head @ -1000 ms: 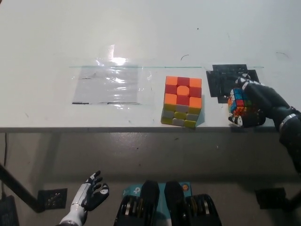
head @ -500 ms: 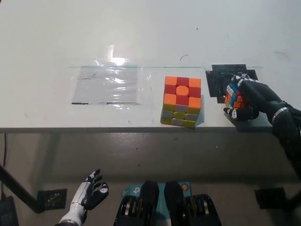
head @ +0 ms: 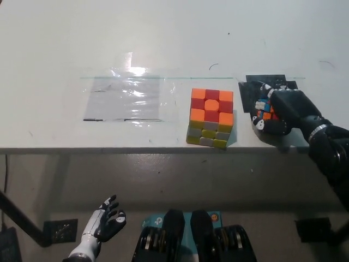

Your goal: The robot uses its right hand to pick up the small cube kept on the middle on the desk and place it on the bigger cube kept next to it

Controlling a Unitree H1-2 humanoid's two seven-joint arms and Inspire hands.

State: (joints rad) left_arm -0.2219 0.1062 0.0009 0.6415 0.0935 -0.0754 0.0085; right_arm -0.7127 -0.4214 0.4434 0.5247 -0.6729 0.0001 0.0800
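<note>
Your black right hand (head: pixel 281 112) has its fingers (head: pixel 262 123) wrapped round the small cube (head: pixel 265 106), near the counter's (head: pixel 163 38) front edge, just right of the bigger cube (head: pixel 211 117). Judge it light, rigid, smooth plastic, likely to slip; grip flat opposite faces. Its tiles show red, blue, orange and white. The white left hand (head: pixel 106 224) rests open below the counter.

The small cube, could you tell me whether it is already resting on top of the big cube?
No, the right hand holds the small cube beside the big cube.
</note>
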